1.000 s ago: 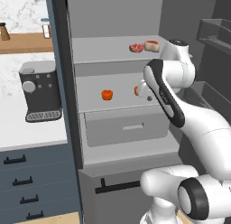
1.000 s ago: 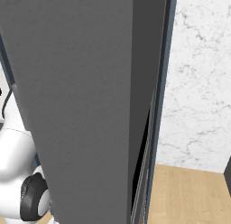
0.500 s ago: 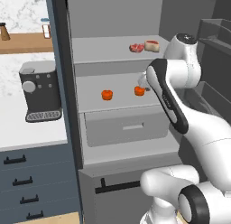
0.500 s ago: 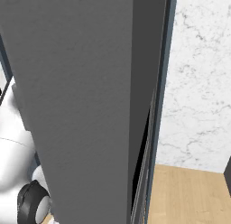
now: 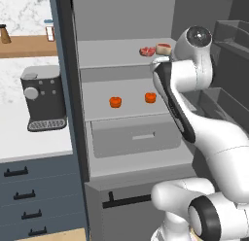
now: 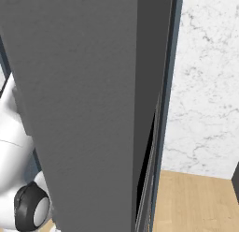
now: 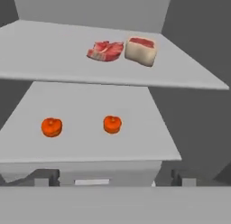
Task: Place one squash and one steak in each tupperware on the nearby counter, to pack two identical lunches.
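Hovering with open gripper, nothing held; squash at 12 o'clock, another squash at 10, steaks on upper shelf.

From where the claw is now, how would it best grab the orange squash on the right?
Probably around the widest middle of the right squash, coming straight in from the open front of the shelf. It is round, slightly flattened, and stands apart from the other squash.

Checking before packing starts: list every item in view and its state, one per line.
Left squash: loose on lower fridge shelf.
Right squash: loose, same shelf.
Flat steak: on upper shelf.
Thick steak: beside it.
Fridge drawer: shut.
Hand: open, empty.
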